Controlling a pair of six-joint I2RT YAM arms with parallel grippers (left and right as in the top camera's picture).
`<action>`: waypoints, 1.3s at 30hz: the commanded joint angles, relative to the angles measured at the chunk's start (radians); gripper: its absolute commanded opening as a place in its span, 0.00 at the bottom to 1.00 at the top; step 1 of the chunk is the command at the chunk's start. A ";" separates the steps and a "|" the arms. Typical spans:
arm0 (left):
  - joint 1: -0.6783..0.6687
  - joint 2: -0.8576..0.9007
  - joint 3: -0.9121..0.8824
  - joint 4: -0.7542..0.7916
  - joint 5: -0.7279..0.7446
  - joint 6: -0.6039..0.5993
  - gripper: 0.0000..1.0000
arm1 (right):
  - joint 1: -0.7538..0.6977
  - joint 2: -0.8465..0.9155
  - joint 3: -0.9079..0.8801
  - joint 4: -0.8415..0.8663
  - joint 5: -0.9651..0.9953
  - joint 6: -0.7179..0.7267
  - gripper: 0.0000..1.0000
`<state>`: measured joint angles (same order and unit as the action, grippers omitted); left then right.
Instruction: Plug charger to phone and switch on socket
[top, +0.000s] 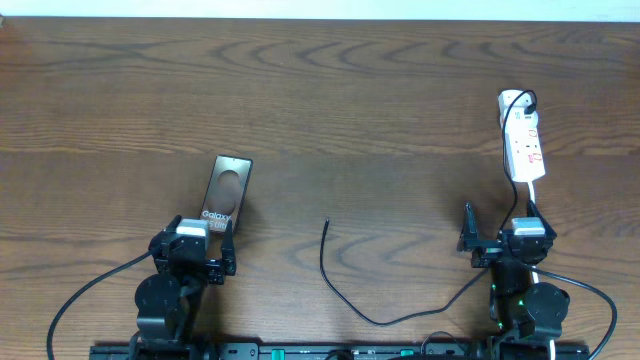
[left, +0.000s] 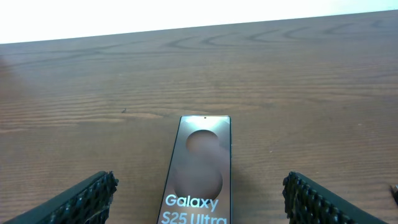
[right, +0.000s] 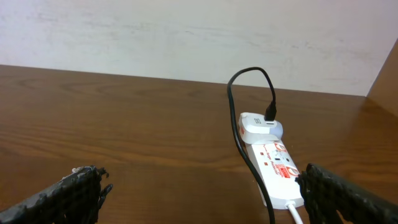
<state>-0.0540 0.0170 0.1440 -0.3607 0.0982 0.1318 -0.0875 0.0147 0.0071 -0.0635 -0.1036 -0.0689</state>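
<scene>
Black-padded, our two claws gape wide and empty: left claw (top: 195, 252) and right claw (top: 505, 236). Between them we see one charger (top: 335, 290) curling across the bench (top: 350, 100), its tip lying free. One phone (top: 226, 192) lies flat just ahead of the left claw. Farthest, ahead of the right claw, sits one white socket (top: 523, 145).

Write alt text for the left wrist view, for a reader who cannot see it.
A dark phone reading "Galaxy S25 Ultra" lies flat on a brown wooden table, framed at the bottom corners by the two black ribbed fingers of the open left pincer.
</scene>
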 joint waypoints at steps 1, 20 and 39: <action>0.005 0.000 -0.003 0.002 -0.013 0.006 0.87 | -0.004 -0.006 -0.002 -0.005 0.007 0.012 0.99; 0.005 0.000 -0.003 0.000 -0.013 0.006 0.87 | -0.005 -0.006 -0.002 -0.005 0.007 0.013 0.99; 0.005 0.066 0.012 0.088 -0.013 0.003 0.87 | -0.005 -0.006 -0.002 -0.005 0.008 0.012 0.99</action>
<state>-0.0540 0.0505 0.1440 -0.3000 0.0978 0.1314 -0.0875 0.0147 0.0071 -0.0635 -0.1036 -0.0689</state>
